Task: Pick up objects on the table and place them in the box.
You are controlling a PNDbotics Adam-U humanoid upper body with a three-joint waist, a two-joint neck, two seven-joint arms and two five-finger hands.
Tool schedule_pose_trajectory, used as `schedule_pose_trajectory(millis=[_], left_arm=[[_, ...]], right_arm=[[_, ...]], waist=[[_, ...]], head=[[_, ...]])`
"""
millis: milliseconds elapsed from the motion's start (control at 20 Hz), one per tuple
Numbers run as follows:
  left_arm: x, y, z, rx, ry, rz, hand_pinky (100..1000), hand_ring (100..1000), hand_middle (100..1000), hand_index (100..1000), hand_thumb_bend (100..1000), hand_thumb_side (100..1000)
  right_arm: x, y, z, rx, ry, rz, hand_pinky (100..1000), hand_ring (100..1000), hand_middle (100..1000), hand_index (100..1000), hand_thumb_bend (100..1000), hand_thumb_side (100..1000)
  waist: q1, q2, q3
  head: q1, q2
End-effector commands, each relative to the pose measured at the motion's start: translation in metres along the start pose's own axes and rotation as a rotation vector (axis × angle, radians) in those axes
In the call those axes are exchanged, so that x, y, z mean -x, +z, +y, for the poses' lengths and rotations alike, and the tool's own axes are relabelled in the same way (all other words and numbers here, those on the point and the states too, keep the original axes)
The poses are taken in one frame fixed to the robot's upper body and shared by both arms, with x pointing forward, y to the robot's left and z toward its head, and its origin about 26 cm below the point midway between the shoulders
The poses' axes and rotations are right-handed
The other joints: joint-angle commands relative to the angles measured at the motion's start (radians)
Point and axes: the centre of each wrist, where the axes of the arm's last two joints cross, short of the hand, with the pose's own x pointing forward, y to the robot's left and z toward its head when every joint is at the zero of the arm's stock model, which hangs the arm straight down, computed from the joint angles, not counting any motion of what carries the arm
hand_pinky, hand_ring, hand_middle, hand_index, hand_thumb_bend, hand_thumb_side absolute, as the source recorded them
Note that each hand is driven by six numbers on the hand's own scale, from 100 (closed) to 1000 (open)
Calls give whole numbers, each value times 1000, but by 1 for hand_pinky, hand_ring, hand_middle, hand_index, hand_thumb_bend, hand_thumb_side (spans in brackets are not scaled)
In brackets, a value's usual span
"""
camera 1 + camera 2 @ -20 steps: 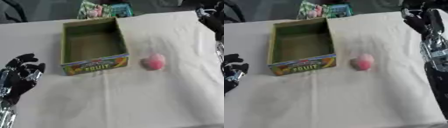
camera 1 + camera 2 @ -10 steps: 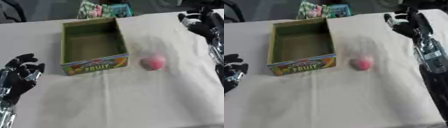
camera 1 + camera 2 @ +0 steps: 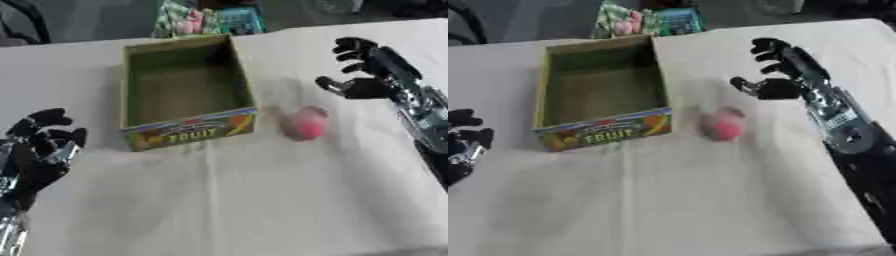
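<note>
- The wide table (image 3: pixel 262 200), covered in a plain cream-white cloth, fills nearly the whole view and carries everything else.
- The open rectangular cardboard box (image 3: pixel 184 90), olive-green inside with a bright printed front panel reading "FRUIT", stands on the cloth left of centre; nothing shows inside it.
- The robot's right hand (image 3: pixel 785 75), black with a silver wrist, reaches in from the right side and hovers above the cloth, up and to the right of the pink thing. Its fingers are spread and lightly bent, its thumb juts toward the box, and it holds nothing.
- The robot's left hand (image 3: pixel 39 150), also black, sits near the lower left edge, well apart from the box, fingers relaxed and pointing right, empty.
- Colourful packets (image 3: pixel 206 20), green and pink, lie at the far edge just behind the box.
- The small rounded pink object (image 3: pixel 304 125) lies on the cloth just beside the box's front right corner, not touching either hand.
</note>
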Motion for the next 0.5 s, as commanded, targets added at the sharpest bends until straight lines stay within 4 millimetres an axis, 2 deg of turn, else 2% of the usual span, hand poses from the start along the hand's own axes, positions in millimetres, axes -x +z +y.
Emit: schedule_pose_trajectory(millis=[50, 300, 350, 400, 500], left_arm=[[-10, -4, 2, 9, -16, -35, 587, 573, 622, 747, 374, 100], [-10, -4, 3, 9, -17, -35, 587, 573, 622, 747, 374, 100], [-10, -4, 3, 9, -17, -35, 587, 573, 621, 747, 373, 100], [-10, -4, 3, 8, -17, -35, 586, 573, 621, 747, 374, 100], [-10, -4, 3, 9, -18, -35, 586, 574, 622, 747, 374, 100]], right_arm=[[3, 0, -13, -57, 100, 17, 770, 858, 810, 914, 471, 211], [9, -1, -8, -159, 171, 27, 778, 861, 799, 893, 433, 199], [9, -1, -9, -175, 179, 26, 779, 862, 793, 888, 459, 189], [9, -1, -10, -193, 185, 24, 781, 863, 789, 880, 422, 197], [9, -1, -11, -230, 199, 20, 784, 863, 783, 875, 409, 202]], waist=[[-4, -17, 2], [-6, -17, 3], [-6, -17, 3], [-7, -17, 3], [-9, -17, 3]], head=[[-3, 7], [-2, 7], [-2, 8], [-2, 8], [-1, 9]])
